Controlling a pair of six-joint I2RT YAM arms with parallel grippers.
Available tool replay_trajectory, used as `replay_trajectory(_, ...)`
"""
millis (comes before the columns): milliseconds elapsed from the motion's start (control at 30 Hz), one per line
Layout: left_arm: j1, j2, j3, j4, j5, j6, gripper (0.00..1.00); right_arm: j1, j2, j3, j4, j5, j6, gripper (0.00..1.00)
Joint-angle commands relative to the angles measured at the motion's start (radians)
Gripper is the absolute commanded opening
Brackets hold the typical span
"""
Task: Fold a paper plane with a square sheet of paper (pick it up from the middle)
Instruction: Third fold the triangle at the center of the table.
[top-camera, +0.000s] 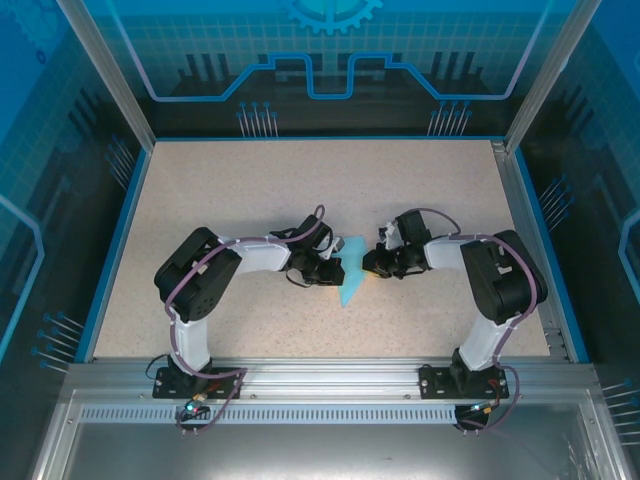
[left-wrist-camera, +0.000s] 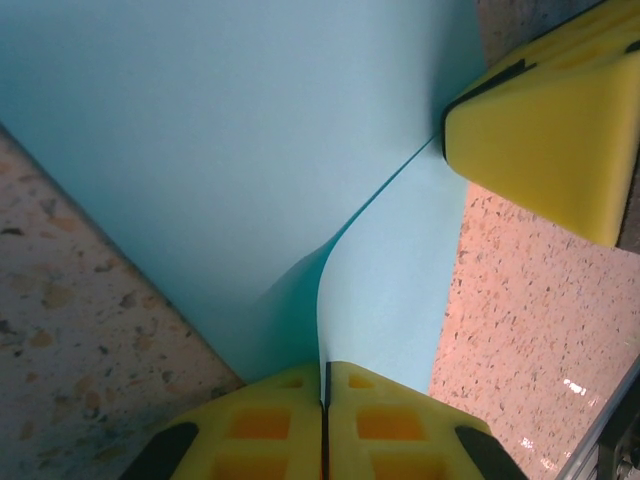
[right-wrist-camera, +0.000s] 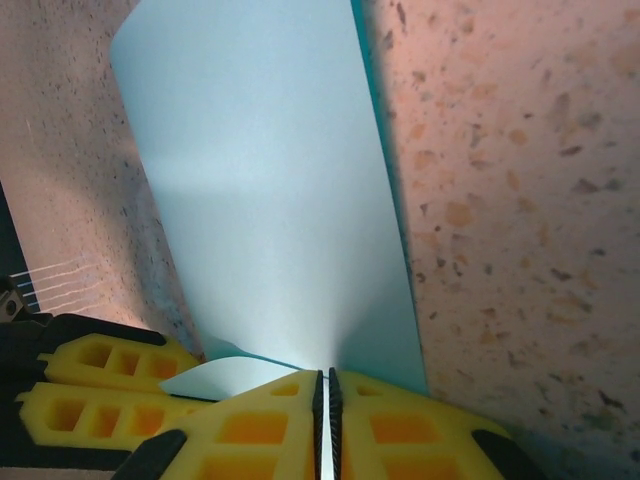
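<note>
Meeting at the middle of the speckled table (top-camera: 200, 200), the left gripper (top-camera: 328, 268) and right gripper (top-camera: 376, 262) flank the square sheet of paper (top-camera: 351, 290) in the top view. In the left wrist view, the yellow pads (left-wrist-camera: 400, 425) are pressed together on a raised edge of the sheet, which curls up off the table. In the right wrist view, that gripper's jaws are slightly open at the sheet's near edge, and the rest slopes down to the table.

Left arm (top-camera: 250, 255) and right arm (top-camera: 455, 250) white with black joints; purple cables (top-camera: 175, 318) alongside; fingers (left-wrist-camera: 400, 425) yellow pocketed foam.
</note>
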Motion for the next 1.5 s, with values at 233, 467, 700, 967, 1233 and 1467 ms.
replay_trajectory(233, -0.001, 0.032, 0.000, -0.072, -0.026, 0.041, 0.09, -0.019, -0.099, 0.047, -0.105, 0.044, -0.047, 0.15)
replay_trajectory(467, -0.001, 0.035, 0.004, -0.072, -0.024, 0.040, 0.09, -0.004, -0.045, 0.094, -0.130, 0.009, -0.088, 0.13)
replay_trajectory(700, 0.000, 0.033, 0.007, -0.077, -0.026, 0.041, 0.09, 0.003, 0.024, 0.071, -0.096, 0.042, -0.072, 0.11)
replay_trajectory(967, 0.000, 0.032, 0.009, -0.089, -0.033, 0.054, 0.09, -0.004, 0.043, 0.063, -0.095, 0.085, -0.070, 0.11)
replay_trajectory(1233, -0.001, 0.032, 0.027, -0.107, -0.038, 0.072, 0.09, 0.004, -0.089, 0.055, -0.080, -0.017, -0.069, 0.13)
replay_trajectory(1467, -0.001, 0.032, 0.039, -0.107, -0.038, 0.069, 0.10, 0.034, -0.045, 0.019, -0.039, -0.028, -0.043, 0.11)
